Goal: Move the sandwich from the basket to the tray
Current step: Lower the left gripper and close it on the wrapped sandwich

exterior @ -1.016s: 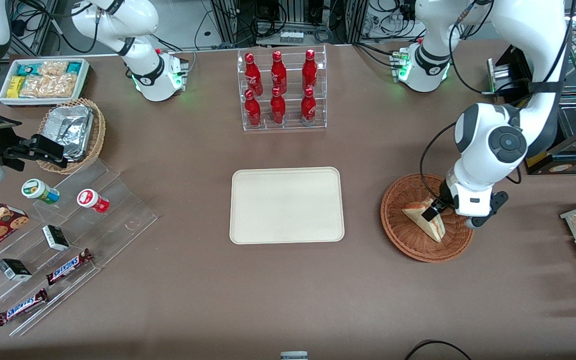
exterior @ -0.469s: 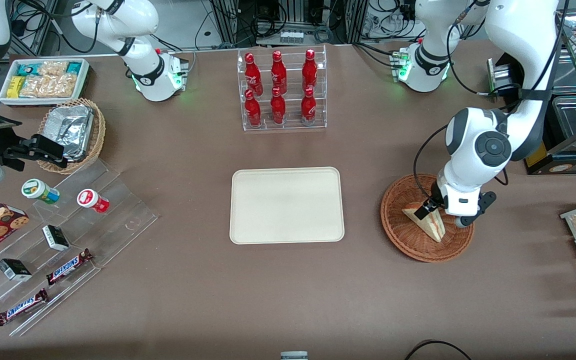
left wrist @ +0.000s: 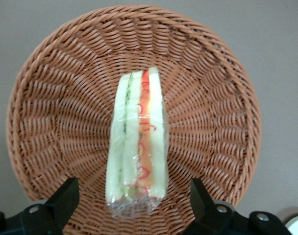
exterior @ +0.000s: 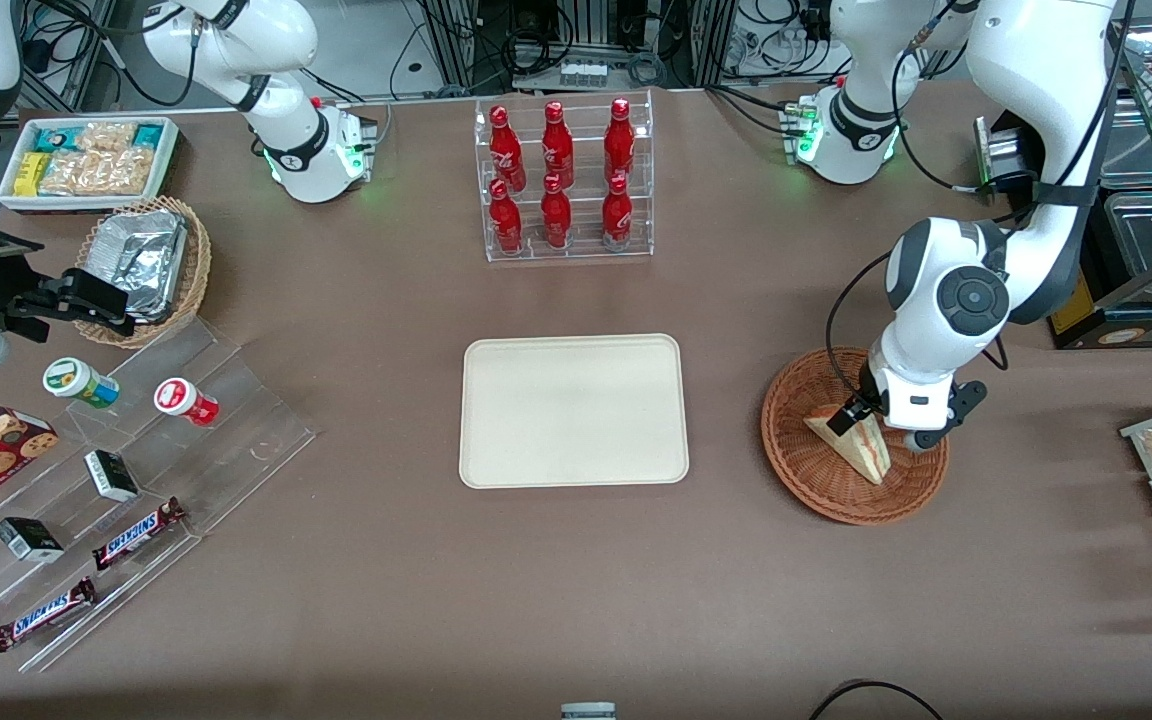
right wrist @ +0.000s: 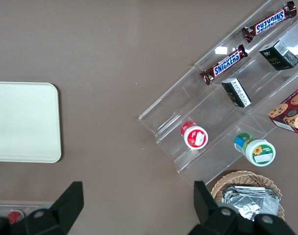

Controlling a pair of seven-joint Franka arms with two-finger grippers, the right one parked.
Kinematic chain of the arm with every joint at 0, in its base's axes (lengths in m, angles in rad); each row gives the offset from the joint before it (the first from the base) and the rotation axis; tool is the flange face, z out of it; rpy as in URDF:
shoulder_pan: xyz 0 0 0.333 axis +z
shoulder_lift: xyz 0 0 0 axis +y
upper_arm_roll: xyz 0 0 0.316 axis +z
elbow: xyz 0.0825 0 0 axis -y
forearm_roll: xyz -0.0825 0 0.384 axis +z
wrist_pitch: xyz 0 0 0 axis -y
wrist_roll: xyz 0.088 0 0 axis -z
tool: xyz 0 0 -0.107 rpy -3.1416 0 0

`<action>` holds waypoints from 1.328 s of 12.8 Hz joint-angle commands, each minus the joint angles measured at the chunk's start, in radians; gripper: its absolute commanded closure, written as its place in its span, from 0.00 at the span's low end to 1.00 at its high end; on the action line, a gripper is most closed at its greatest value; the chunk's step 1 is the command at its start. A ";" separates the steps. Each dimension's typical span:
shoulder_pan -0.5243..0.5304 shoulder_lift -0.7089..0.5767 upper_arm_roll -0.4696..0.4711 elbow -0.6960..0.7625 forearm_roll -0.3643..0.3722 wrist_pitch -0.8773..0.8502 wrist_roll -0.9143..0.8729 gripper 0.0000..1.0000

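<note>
Two Snickers bars (exterior: 86, 570), wrappers legible, lie on the clear stepped stand (exterior: 136, 480) near the table's (exterior: 386, 600) front edge, toward the parked arm's end. Cream tray (exterior: 574, 410) sits mid-table. Sandwich (exterior: 861, 443), wrapped in clear film, rests in the basket (exterior: 816, 480) toward the working arm's end; gripper (left wrist: 134, 203) hovers over it, fingers (left wrist: 65, 198) spread wide, gripping nothing. Red bottles (exterior: 556, 175) stand farthest, in a clear rack. Brown tabletop throughout.

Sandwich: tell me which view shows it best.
The left wrist view: the sandwich is in the middle of it, filling layers clear, standing in the basket between the open gripper fingers. The front view shows it small, partly covered by the arm. The right wrist view misses it.
</note>
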 commanded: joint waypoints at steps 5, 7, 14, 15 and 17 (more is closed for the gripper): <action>-0.024 0.040 0.008 0.000 0.068 0.039 -0.054 0.00; -0.024 0.040 0.008 0.000 0.068 0.039 -0.054 0.00; -0.018 0.043 0.011 0.002 0.068 0.039 -0.083 0.62; -0.018 0.043 0.011 0.003 0.068 0.037 -0.083 0.78; -0.018 0.041 0.011 0.005 0.068 0.035 -0.083 0.98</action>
